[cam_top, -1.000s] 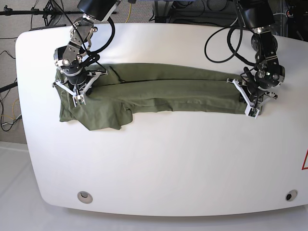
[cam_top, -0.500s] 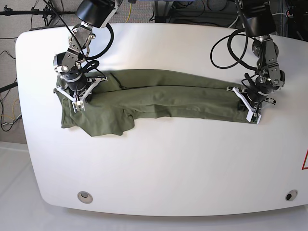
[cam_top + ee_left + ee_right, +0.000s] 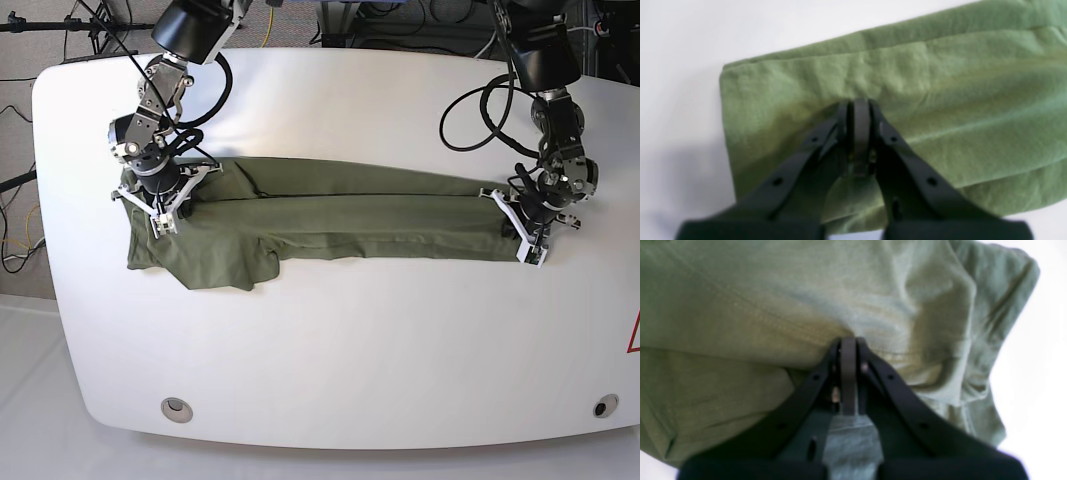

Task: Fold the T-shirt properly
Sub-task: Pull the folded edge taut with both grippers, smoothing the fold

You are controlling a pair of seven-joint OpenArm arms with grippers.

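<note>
My left hand (image 3: 529, 228) pinches one end of the T-shirt (image 3: 330, 210), my right hand (image 3: 158, 200) the other (sleeve end), stretched long across the counter (image 3: 340, 350).

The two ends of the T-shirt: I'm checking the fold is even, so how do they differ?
The T-shirt end at the right gripper is wide, with a flap spilling toward the table's front edge; the end at the left gripper is narrow and squared off. The right end is more rumpled, the left smoother. Both are pinched by shut fingers.
</note>
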